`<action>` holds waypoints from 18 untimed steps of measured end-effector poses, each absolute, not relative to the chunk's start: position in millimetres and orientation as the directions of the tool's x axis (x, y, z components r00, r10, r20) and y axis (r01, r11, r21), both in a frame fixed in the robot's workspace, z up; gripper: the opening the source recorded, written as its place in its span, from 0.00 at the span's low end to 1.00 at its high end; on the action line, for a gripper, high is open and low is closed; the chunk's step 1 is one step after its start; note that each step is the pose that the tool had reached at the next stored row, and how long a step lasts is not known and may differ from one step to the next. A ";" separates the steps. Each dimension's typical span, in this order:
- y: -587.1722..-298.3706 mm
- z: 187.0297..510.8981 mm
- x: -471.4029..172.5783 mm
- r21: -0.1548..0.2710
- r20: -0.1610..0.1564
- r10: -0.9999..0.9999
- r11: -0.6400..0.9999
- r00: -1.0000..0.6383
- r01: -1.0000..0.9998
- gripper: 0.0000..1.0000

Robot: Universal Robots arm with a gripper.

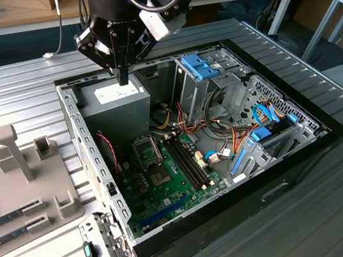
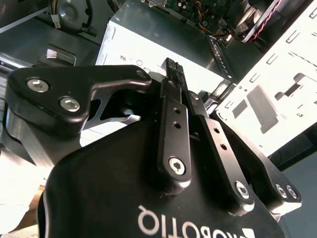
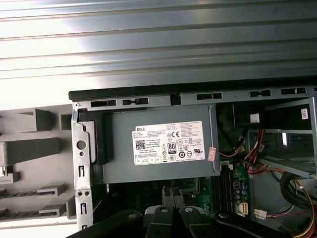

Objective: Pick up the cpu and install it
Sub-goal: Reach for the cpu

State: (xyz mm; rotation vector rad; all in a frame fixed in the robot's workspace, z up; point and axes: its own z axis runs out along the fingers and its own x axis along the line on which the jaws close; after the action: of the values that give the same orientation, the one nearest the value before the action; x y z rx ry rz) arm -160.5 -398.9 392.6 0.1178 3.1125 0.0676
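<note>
My gripper (image 1: 124, 79) hangs above the open computer case (image 1: 326, 128), over the near edge of the grey power supply box (image 1: 115, 104). Its two black fingers are pressed together, and I see nothing between them in both wrist views (image 2: 173, 65) (image 3: 173, 191). Lower in the case lies the green motherboard (image 1: 180, 188) with the black socket frame (image 1: 147, 150) and a small dark square chip (image 1: 161, 179). The cpu is not visible to me in these views.
A grey fixture block (image 1: 33, 178) with upright posts and slots holding memory sticks (image 1: 16, 210) sits at the exterior view's left. Drive cages with blue clips (image 1: 205, 72) and bundled cables (image 1: 225, 140) crowd the case's right half. A metal bracket (image 1: 102, 249) lies by the near corner.
</note>
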 end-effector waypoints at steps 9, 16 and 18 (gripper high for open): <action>-398.9 392.4 -162.5 0.044 -0.024 0.076 0.996 -0.997 0.075 0.11; -398.9 392.3 -164.8 0.044 -0.024 0.076 0.996 -0.997 0.075 0.11; -398.9 392.3 -165.2 0.044 -0.024 0.076 0.996 -0.997 0.075 0.11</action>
State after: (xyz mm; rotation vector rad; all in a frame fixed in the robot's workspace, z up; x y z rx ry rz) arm -165.2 -398.9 392.3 0.1179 3.1125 0.0676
